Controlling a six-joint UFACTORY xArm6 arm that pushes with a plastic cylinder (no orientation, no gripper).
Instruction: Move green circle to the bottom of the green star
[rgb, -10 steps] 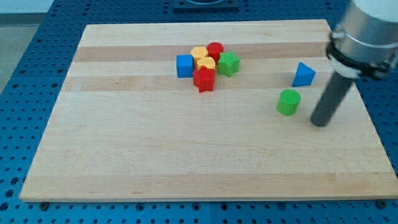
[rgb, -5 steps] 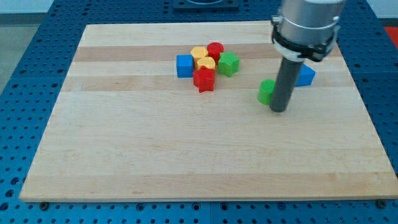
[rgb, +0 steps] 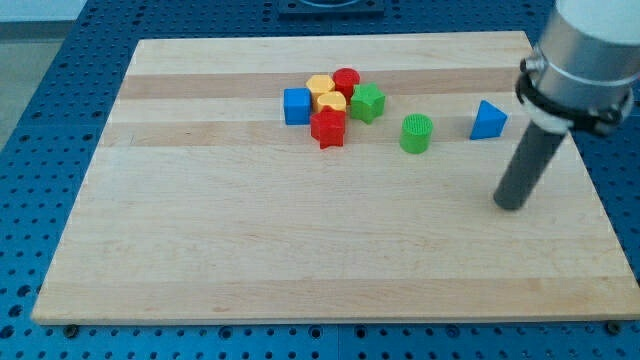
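Observation:
The green circle (rgb: 416, 133) stands on the wooden board, to the right of and slightly below the green star (rgb: 367, 102). The star sits at the right end of a tight cluster of blocks. My tip (rgb: 510, 204) rests on the board well to the right of and below the green circle, apart from every block.
The cluster holds a blue square (rgb: 297, 106), a yellow block (rgb: 326, 94), a red round block (rgb: 346, 80) and a red star (rgb: 328, 128). A blue triangle (rgb: 487, 120) stands right of the green circle. The board's right edge (rgb: 588, 170) is near my tip.
My tip swung left, pushing the green circle left and up toward the cluster, then pulled back to the right and down. The other blocks did not move.

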